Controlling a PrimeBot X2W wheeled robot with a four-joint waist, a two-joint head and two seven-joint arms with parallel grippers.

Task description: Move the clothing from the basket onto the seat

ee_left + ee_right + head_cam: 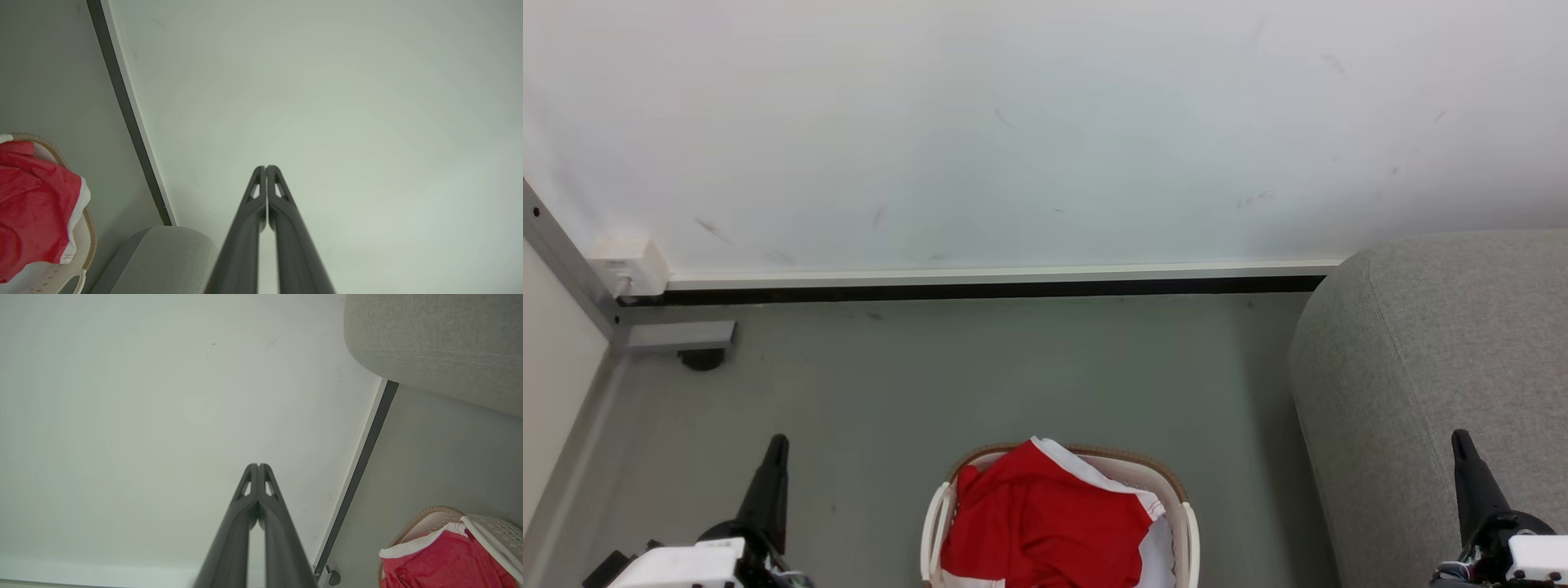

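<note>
**Left gripper** (779,442): sits at the lower left of the head view, above the floor (1013,376), with its fingers pointing toward the wall (1013,122). The jaws are pressed fully together, tip against tip, and hold nothing. The left wrist view confirms the closed tips against the bare wall.

**Right gripper** (1459,435): sits at the lower right of the head view, in front of the seat (1429,351). The jaws are likewise fully closed and empty.

**Clothing** (1045,523): red fabric with white trim, heaped inside the basket (1147,467). One white-edged fold rises above the far brown rim. All visible clothing is in the basket.

**Basket**: stands on the floor at the bottom centre of the head view, between the two grippers and apart from both. The lower edge of that view cuts it off.

**Seat**: light grey upholstery with a rounded arm, on the robot's right of the basket, near it but not touching. Its back end meets the wall above the baseboard (996,273).

**Other fixtures**: a white box (629,263) is mounted at the left end of the baseboard, above a grey metal foot (678,335).
</note>
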